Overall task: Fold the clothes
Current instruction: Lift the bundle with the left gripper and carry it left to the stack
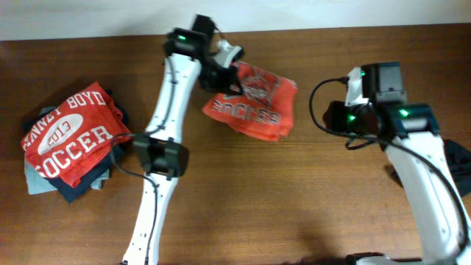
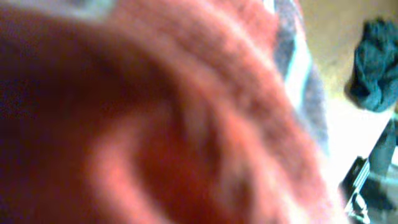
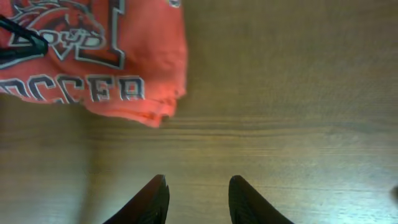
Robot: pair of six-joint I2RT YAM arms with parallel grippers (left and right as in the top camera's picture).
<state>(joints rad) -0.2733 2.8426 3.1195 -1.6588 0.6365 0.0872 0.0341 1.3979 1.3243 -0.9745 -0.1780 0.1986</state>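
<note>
A folded red tee [image 1: 254,99] with white "SOCCER" lettering is held up over the table's centre back. My left gripper [image 1: 227,65] is at its upper-left corner, shut on the fabric there. Blurred red cloth [image 2: 186,124] fills the left wrist view and hides the fingers. My right gripper [image 3: 198,180] hovers open over bare wood, nothing between its fingers, with the same red tee [image 3: 93,56] ahead and to its left. Seen from overhead, the right gripper [image 1: 346,118] stands to the right of the tee, apart from it. A stack of folded clothes [image 1: 70,136], red soccer tee on top, sits at the left.
Navy and pale grey-blue pieces [image 1: 40,180] stick out under the left stack. A crumpled grey-blue garment [image 1: 458,158] lies at the right edge, partly behind the right arm; it also shows as a dark teal heap [image 2: 376,65]. The left arm's elbow [image 1: 160,154] is close beside the stack.
</note>
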